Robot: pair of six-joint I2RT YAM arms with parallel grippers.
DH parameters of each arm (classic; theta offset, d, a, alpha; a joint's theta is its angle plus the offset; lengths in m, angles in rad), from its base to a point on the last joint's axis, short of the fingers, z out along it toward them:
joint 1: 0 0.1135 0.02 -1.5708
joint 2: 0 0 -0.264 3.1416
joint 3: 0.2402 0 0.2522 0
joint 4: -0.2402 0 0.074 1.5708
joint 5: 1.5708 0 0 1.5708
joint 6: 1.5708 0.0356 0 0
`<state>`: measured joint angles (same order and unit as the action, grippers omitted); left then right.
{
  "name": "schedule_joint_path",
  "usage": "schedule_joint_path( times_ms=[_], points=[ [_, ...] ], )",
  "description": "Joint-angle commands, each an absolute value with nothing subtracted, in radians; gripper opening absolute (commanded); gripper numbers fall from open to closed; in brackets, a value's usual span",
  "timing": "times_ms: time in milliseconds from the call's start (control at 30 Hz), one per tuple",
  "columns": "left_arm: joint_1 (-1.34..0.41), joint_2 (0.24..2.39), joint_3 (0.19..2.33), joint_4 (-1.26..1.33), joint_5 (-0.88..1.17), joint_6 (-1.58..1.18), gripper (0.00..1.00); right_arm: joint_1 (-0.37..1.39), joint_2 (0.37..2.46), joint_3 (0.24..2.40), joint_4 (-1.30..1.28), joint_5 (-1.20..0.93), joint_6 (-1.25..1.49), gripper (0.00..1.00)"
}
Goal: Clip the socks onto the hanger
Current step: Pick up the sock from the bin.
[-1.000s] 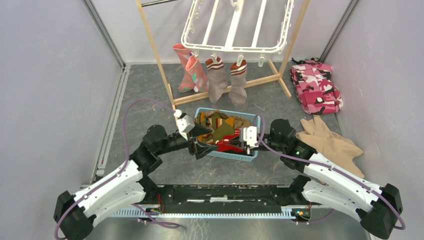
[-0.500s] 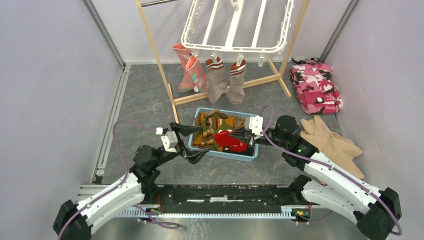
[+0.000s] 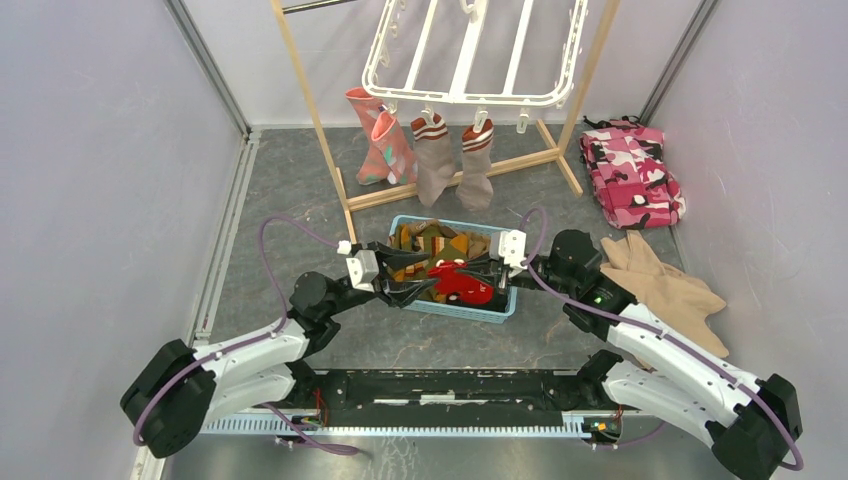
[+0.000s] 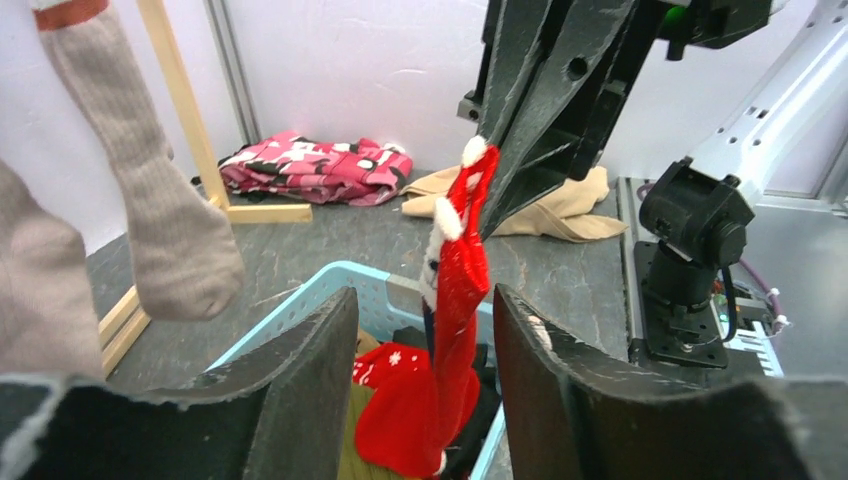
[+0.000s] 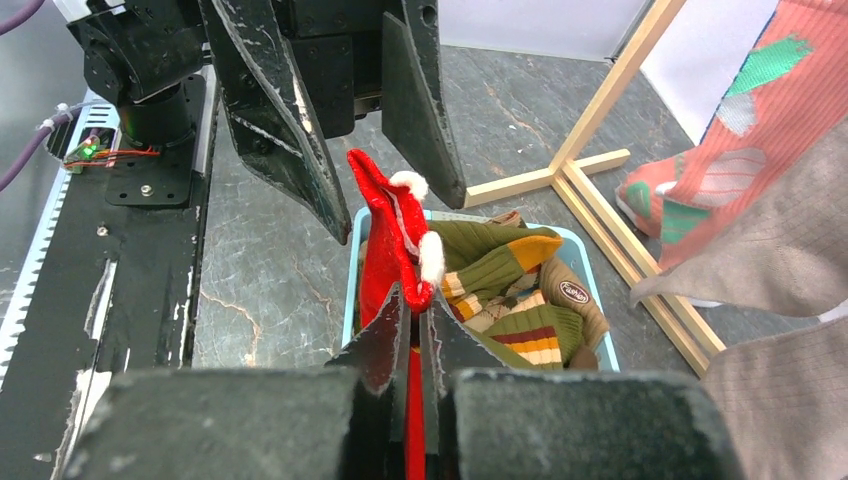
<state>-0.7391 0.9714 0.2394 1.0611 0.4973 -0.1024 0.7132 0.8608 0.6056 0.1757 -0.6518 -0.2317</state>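
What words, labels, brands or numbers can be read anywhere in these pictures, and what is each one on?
Nothing can be read clearly.
Oval patch on a brown sock in the blue basket: it has lettering, but it is too small and blurred to read.
No other writing shows in any view.

Left hand (image 3: 415,277) spread apart, right hand (image 3: 480,271) pinched closed.
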Motion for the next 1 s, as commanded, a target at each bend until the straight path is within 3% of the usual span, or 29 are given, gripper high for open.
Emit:
schedule_joint_path(
  times_ms=[0,167,300,367,433,500,600,800,967],
  points=[
    [-0.747,1.017,0.276,1.24,0.548,-0.16,0.55,0.703,0.866,0.624,0.233,-0.665,-0.213,0.0],
    [-0.75,1.041,0.282,1.269,0.57,-0.186,0.22,0.697,0.873,0.627,0.241,-0.669,-0.206,0.0],
    [-0.75,1.047,0.285,1.285,0.587,-0.197,0.02,0.695,0.879,0.626,0.248,-0.67,-0.198,0.0],
    [-0.75,1.045,0.282,1.285,0.58,-0.204,0.02,0.691,0.88,0.627,0.253,-0.668,-0.191,0.03],
    [-0.75,1.037,0.275,1.276,0.555,-0.21,0.02,0.684,0.878,0.628,0.257,-0.648,-0.182,0.13],
    [-0.75,1.019,0.269,1.235,0.531,-0.212,0.02,0.671,0.865,0.629,0.254,-0.612,-0.179,0.3],
    [-0.75,0.982,0.263,1.16,0.498,-0.207,0.02,0.628,0.841,0.627,0.261,-0.554,-0.173,0.47],
    [-0.75,0.893,0.273,0.988,0.453,-0.176,0.02,0.52,0.778,0.613,0.406,-0.455,-0.116,0.68],
    [-0.75,0.851,0.279,0.929,0.455,-0.16,0.02,0.478,0.785,0.646,0.553,-0.406,-0.149,0.76]
  ],
)
